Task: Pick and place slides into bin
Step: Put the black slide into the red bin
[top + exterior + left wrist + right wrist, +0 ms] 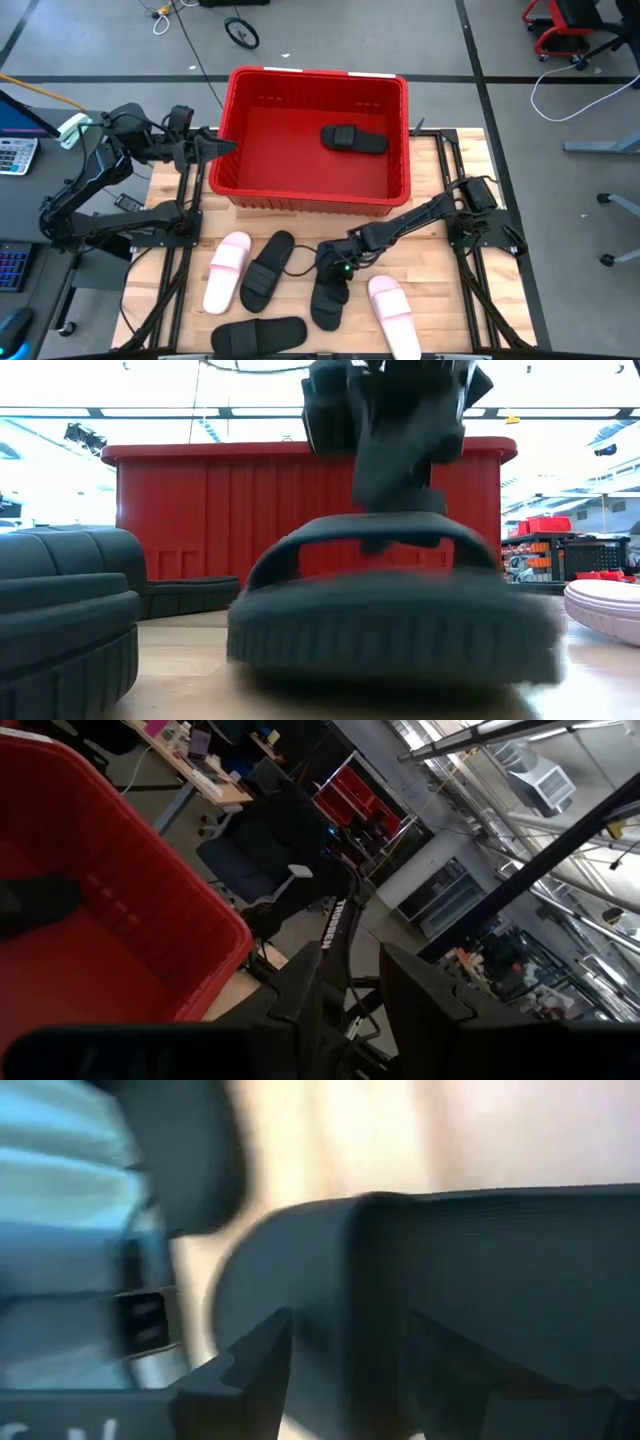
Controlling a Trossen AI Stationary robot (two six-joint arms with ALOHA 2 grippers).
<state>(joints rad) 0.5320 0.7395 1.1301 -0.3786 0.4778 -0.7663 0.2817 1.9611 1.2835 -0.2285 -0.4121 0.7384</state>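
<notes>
A black slide (330,295) lies on the table in front of the red bin (232,180); the low view shows it close up (390,620). My right gripper (333,262) is above its far end, closing on its strap. My left gripper (225,148) hovers open and empty at the bin's left rim (150,850). One black slide (353,139) lies flat on the bin's floor. Two more black slides (268,270) (258,335) and two pale pink slides (227,272) (392,310) lie sole down on the table. My right gripper is closing on the black slide at the top of its wide strap (400,525), coming from above with the fingers (250,1375) slanting down. The strap (370,1290) runs between the two fingers. Blur hides whether the sole has left the table.
The bin fills the table's far middle, its high rim (310,205) between the slides and its floor. The other slides crowd the near part of the table on both sides of the one at my right gripper. A calculator (15,155) and cables lie off to the left.
</notes>
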